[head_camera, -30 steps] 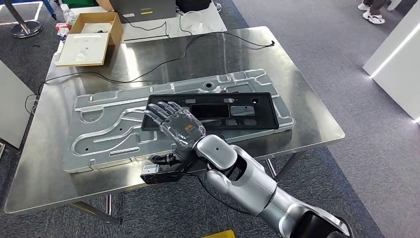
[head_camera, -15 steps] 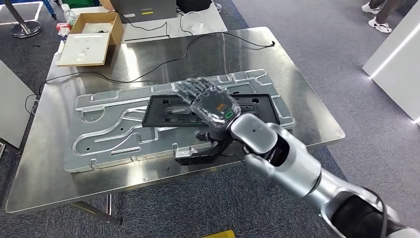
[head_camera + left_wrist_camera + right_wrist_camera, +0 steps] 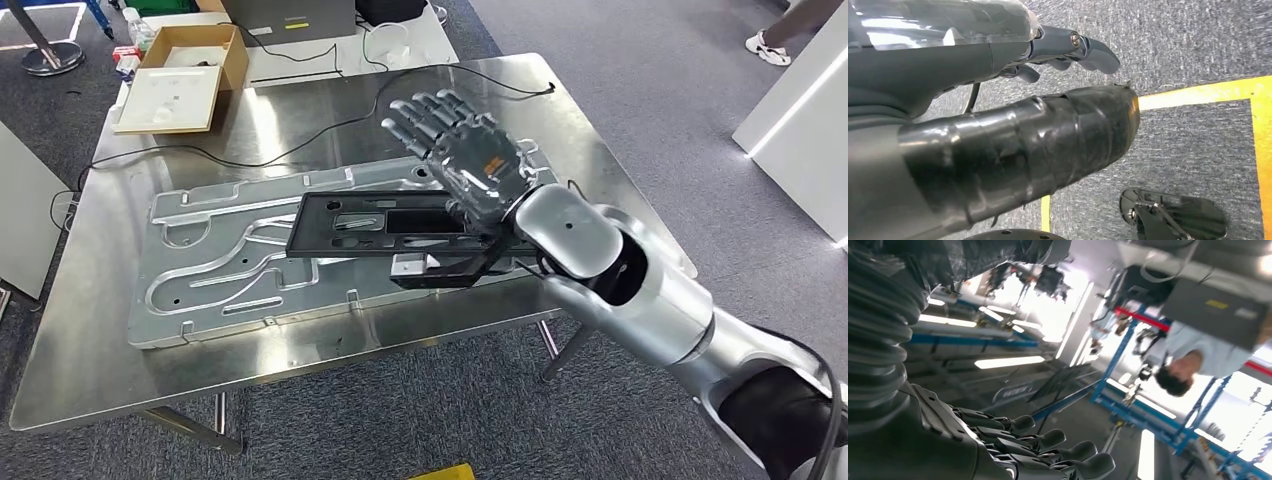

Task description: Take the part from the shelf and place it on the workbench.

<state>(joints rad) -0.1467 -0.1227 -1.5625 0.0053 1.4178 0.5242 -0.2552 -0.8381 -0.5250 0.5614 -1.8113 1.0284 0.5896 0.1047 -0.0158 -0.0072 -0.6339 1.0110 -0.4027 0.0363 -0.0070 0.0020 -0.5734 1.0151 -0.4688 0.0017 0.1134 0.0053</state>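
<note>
Steel workbench [image 3: 620,215] sits on grey carpet, with an open cardboard box [image 3: 185,70] at its far left corner and a black cable [image 3: 330,125] trailing across the far side. My right hand [image 3: 465,150] has its fingers [image 3: 425,110] spread and extended, holding nothing, raised above the right half of the bench; the silver forearm runs back to the near right. The black part [image 3: 385,225] lies flat on the ribbed metal plate [image 3: 215,255] at the bench's middle, just left of and below the hand. I judge it already placed, the open hand being clear of it. My left hand [image 3: 1068,47] hangs over the carpet and a yellow floor line [image 3: 1198,92], fingers loosely curled, nothing in them. A person [image 3: 1193,357] appears in the right wrist view.
</note>
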